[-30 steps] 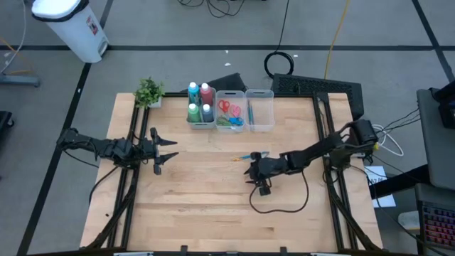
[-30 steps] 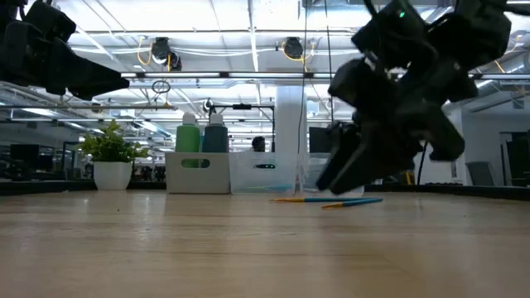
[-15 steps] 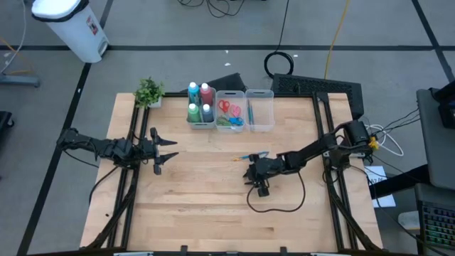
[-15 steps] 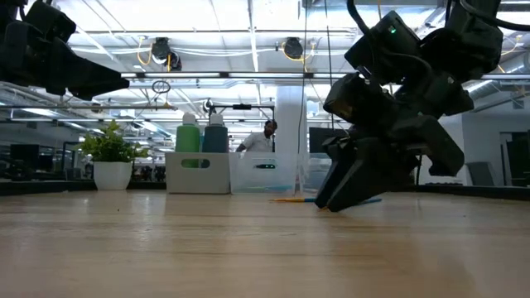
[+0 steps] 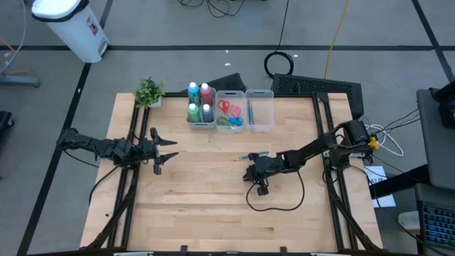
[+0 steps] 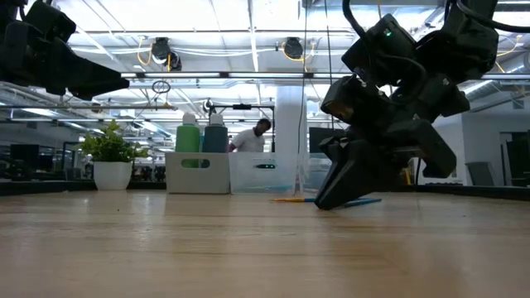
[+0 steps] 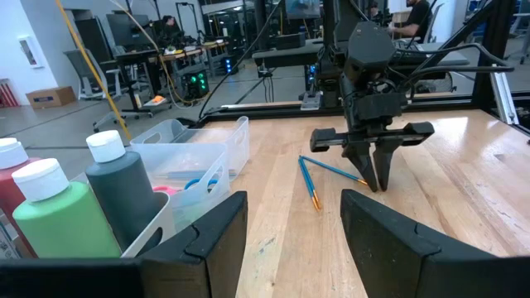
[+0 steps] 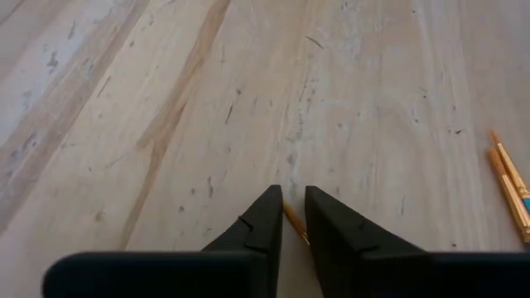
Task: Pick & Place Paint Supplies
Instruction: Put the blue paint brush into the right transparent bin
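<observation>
Right gripper (image 8: 293,197) is pressing its tips down onto the table (image 5: 199,199), right of centre. Its fingers (image 8: 263,217) are pinching in to a narrow slot, and a thin orange-handled brush (image 8: 295,225) is sitting in that slot, so I am logging this as clamping on the brush. How firmly it is gripping, I cannot tell.

Two loose brushes (image 7: 313,180) are lying flat on the wood just beside the tips, on the side toward the bins, meeting at one end and fanning apart.

Left gripper (image 5: 169,151) is hovering over the left half of the table, well apart from the brushes, with its jaws standing wide and nothing between them.

At the far edge, three bins (image 5: 260,128) are standing in a row, touching. The left one is holding the four paint bottles (image 5: 200,104) upright. The middle one is holding the scissors (image 5: 229,114). The right one is showing a thin blue item that I cannot make out.

A potted plant (image 5: 149,91) is sitting at the far left corner. A person (image 6: 251,137) is leaning in the room behind.
</observation>
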You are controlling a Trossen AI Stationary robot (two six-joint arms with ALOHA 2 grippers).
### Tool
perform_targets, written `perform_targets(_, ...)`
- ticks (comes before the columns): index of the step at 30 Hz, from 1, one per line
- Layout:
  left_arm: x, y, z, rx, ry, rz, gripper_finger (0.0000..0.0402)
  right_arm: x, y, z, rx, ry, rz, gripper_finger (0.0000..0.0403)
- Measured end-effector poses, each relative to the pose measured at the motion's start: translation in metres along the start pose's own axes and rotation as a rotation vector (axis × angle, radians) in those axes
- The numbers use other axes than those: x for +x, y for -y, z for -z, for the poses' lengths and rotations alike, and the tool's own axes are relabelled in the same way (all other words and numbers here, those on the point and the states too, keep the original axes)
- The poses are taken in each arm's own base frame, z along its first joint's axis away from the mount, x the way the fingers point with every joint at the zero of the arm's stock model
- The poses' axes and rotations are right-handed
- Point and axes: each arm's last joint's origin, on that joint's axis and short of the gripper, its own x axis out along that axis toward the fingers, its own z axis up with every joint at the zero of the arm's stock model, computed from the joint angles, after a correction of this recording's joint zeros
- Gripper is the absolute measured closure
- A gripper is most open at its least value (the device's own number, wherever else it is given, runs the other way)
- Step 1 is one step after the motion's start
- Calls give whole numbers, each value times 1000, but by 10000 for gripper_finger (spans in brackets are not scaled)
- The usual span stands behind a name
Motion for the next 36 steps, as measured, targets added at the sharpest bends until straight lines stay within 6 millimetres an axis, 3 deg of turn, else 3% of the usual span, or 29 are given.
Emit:
perform_targets(7,0,0,0,0,0,0,199,0,0,1,-9,-3,6,399)
perform_targets(21,0,0,0,0,0,0,199,-2,2,-13,-24,69,17,403)
perform_targets(36,0,0,0,0,0,0,199,-54,5,-55,5,305,35,403)
